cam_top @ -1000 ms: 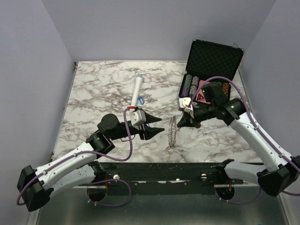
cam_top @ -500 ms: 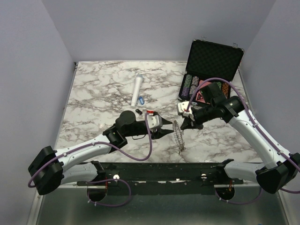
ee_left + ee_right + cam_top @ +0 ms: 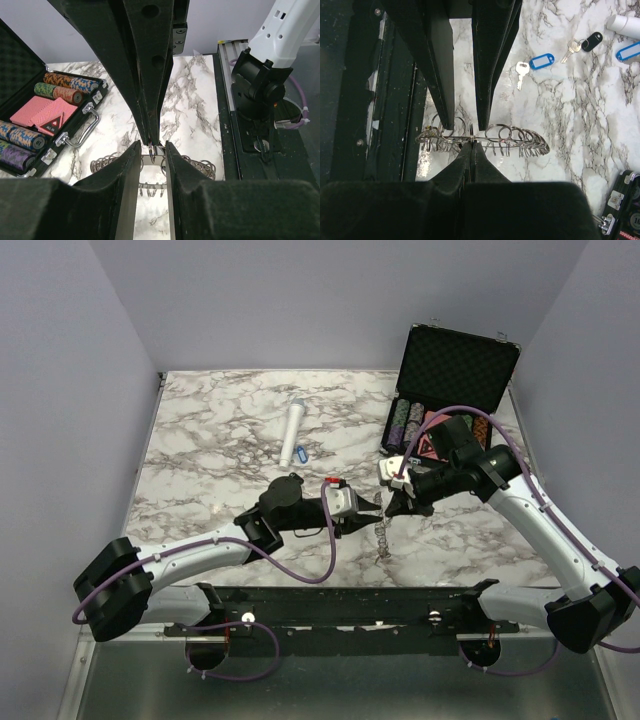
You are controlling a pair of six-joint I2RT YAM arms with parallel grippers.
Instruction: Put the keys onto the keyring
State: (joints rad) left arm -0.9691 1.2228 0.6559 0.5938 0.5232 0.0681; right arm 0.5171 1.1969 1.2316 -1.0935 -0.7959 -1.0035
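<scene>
The keyring [image 3: 383, 535], a grey metal ring with wire loops all round its rim, is held up in the air above the table's front. My right gripper [image 3: 388, 508] is shut on its top rim; the right wrist view shows the closed tips [image 3: 471, 146] pinching the keyring [image 3: 520, 136]. My left gripper [image 3: 375, 512] meets it from the left, open. Its two fingers straddle the rim [image 3: 200, 167] on either side of the right tips, with the left gripper [image 3: 152, 150] holding nothing. Keys lie loose: one with a blue tag [image 3: 532, 64], one with a black tag [image 3: 585, 42].
An open black case [image 3: 455, 365] of poker chips and cards stands at the back right, close behind the right arm. A white cylinder [image 3: 292, 433] and a blue tag [image 3: 303, 453] lie mid-table. The black rail [image 3: 330, 605] runs along the near edge.
My left arm swung right to the keyring and its jaws narrowed around the rim. The right gripper shifted the keyring slightly and kept its grip.
</scene>
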